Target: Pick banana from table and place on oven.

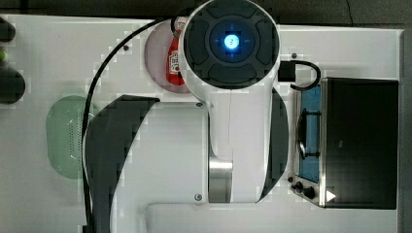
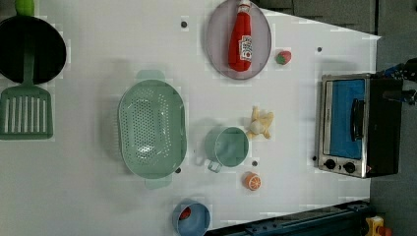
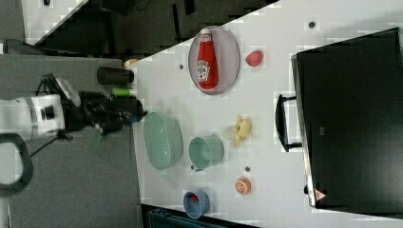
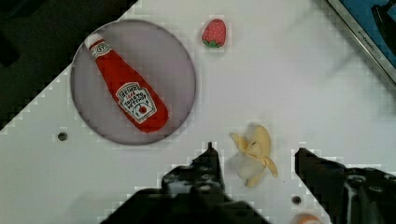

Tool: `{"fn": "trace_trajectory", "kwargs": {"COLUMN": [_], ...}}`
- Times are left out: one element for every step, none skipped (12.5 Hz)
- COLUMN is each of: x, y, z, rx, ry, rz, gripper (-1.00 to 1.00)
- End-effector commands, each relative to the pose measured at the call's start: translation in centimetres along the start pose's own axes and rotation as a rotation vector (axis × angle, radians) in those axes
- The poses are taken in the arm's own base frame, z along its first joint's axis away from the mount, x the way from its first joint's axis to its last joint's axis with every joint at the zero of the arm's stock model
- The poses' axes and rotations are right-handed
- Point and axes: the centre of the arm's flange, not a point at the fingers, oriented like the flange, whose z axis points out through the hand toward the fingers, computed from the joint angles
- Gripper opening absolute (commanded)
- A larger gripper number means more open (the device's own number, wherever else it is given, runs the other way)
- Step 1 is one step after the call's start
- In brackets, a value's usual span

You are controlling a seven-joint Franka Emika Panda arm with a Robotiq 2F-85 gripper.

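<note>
Apparently something red (image 2: 185, 213) inside blue cup (image 2: 191, 218)

arm (image 1: 233, 121): raised | claw (image 4: 254, 161): fingers parted, holding nothing, pointing down

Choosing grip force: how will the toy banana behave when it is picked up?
The banana looks like a small toy, so probably light. Its splayed peel strips may flex or snag. Lying flat on the table, it seems unlikely to roll between the open end effector.
</note>
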Motion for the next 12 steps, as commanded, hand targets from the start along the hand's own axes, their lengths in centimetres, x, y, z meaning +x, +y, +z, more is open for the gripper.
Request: {"fn": "trace_trajectory", "kwargs": {"x": [-9.9, -9.9, -9.9, -9.9, -9.9, -9.8, -9.7, -9.4, -9.0, -8.5, -7.9, -7.3], "y": [13.3, 13.3, 13.3, 13.3, 13.2, 13.1, 12.9, 12.6, 12.1, 11.5, 10.8, 10.0], "z": [-7.3, -7.3, -7.3, -7.3, -7.2, -7.0, -6.4, -5.4, -4.0, -2.5, -0.8, 0.9], "rx": [0.016, 0.016, 0.016, 0.017, 0.015, 0.011, 0.001, -0.015, -0.032, -0.048, -0.058, -0.063], "ry": [-0.007, -0.007, -0.007, -0.006, -0.007, -0.011, -0.019, -0.033, -0.048, -0.061, -0.068, -0.071], "rz": [0.194, 0.193, 0.193, 0.192, 0.191, 0.191, 0.19, 0.189, 0.188, 0.186, 0.185, 0.181], "gripper": [0.58, 0.8, 0.99, 1.0, 1.0, 1.0, 1.0, 1.0, 1.0, 1.0, 1.0, 1.0]}}
